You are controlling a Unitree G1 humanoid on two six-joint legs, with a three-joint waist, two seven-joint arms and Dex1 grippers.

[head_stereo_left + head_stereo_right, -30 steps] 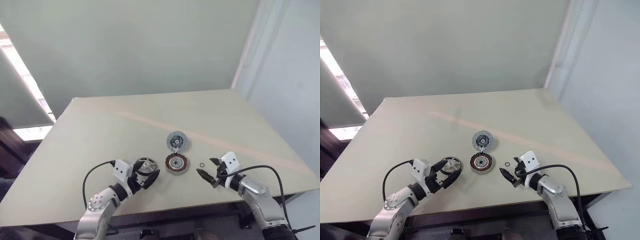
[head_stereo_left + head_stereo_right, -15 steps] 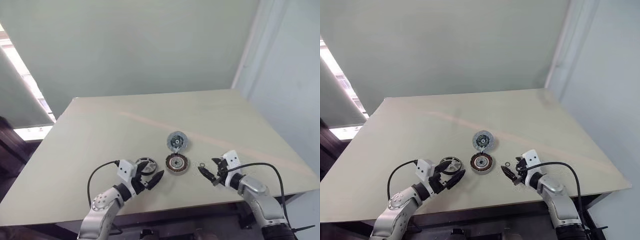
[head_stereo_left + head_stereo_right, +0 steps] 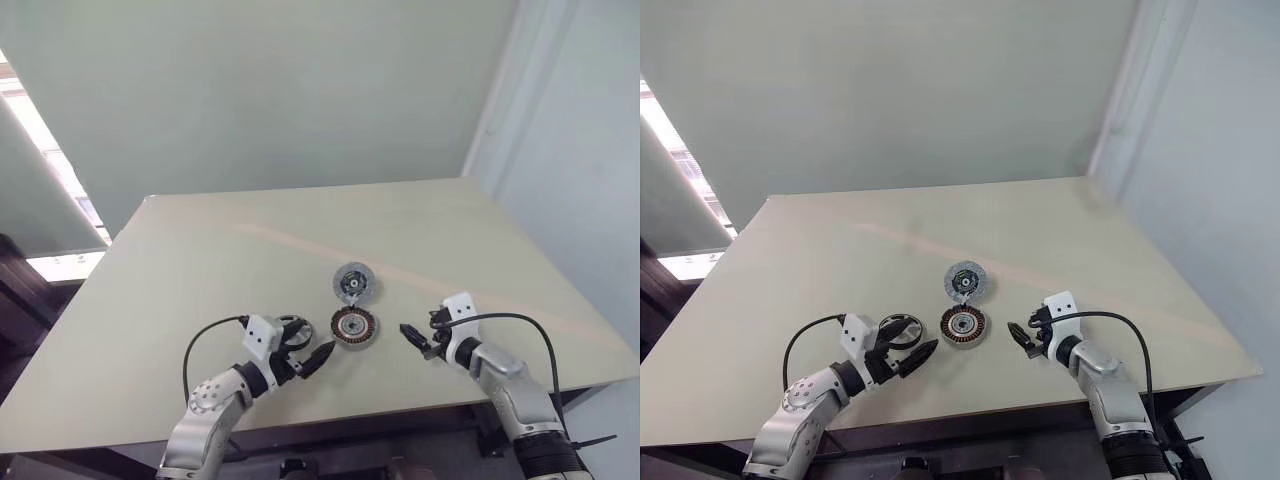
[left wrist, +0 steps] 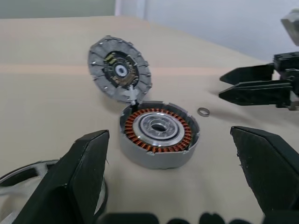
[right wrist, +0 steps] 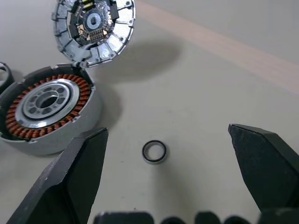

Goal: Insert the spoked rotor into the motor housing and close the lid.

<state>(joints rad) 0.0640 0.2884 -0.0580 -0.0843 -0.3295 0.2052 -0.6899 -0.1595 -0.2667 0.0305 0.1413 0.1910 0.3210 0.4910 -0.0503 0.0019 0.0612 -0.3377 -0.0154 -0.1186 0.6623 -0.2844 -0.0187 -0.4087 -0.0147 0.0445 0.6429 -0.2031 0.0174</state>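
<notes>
1. The motor housing sits near the front middle of the table, its copper windings exposed.
2. The lid stands tilted up at the housing's far edge, touching it.
3. The spoked rotor lies just left of the housing, beside the left gripper, whose jaws gape empty.
4. The right gripper, jaws also wide and empty, hovers right of the housing, over a small ring.

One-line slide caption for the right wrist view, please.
Open right tool hovers over a small ring beside the copper-wound motor housing, its hinged lid standing open.
</notes>
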